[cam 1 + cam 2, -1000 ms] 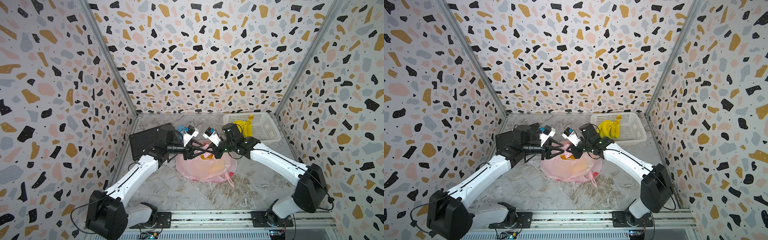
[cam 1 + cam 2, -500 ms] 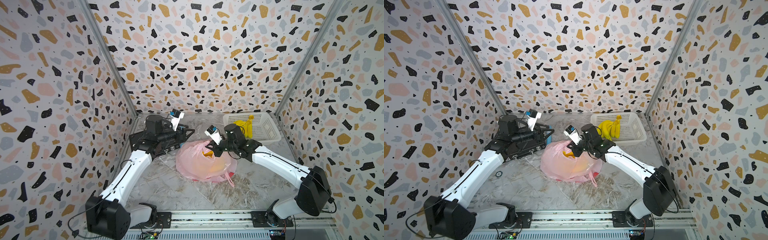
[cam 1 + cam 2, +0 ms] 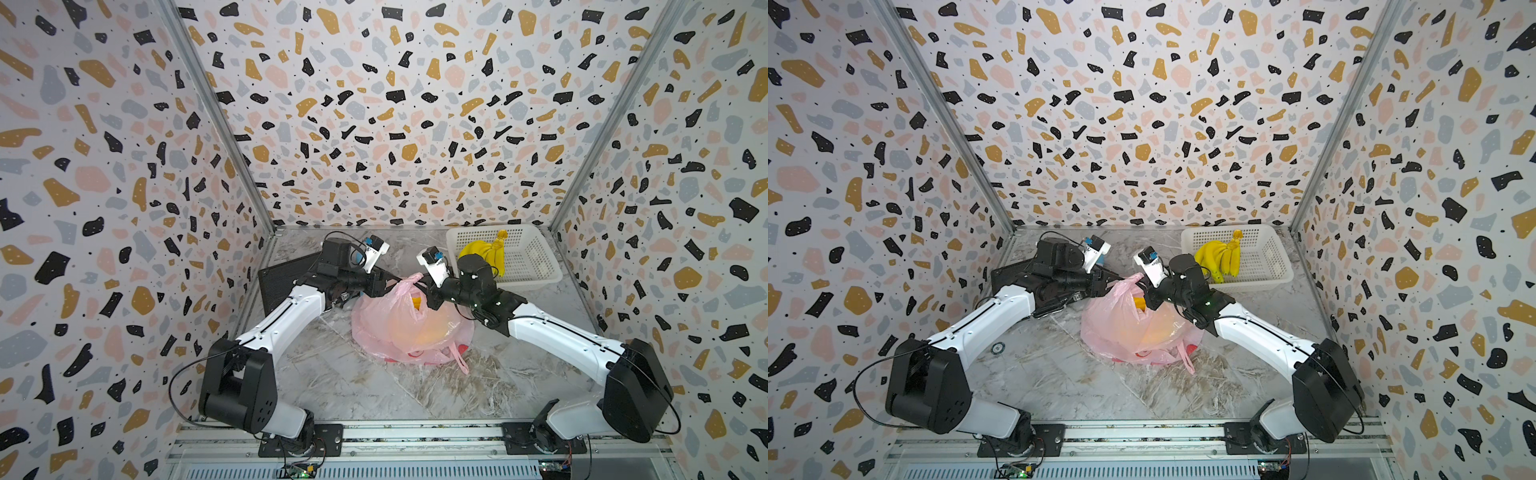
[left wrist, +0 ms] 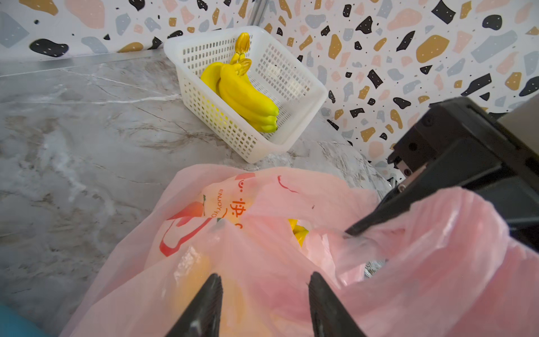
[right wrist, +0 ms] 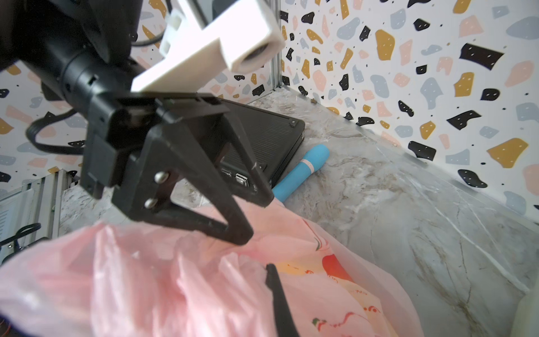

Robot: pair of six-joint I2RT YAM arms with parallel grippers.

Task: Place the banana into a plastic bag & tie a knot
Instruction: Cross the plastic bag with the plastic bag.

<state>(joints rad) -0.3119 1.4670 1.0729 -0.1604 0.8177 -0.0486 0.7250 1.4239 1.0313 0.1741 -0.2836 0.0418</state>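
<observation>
We are looking into a robot test cell, a lab rig rather than a home. Terrazzo-print panels [image 3: 395, 104] are boxing in everything beyond the left gripper [image 3: 392, 281] and right gripper [image 3: 422, 287]. Aluminium posts [image 3: 216, 124] are joining them. Much nearer to us than both grippers a metal rail [image 3: 415, 434] is carrying the arm bases [image 3: 291, 438], with a bare circuit board [image 3: 299, 471] sitting just beside it.

Terrazzo-print walls [image 3: 374, 104] three sides; grey marble floor [image 3: 353, 386]; even light.
</observation>
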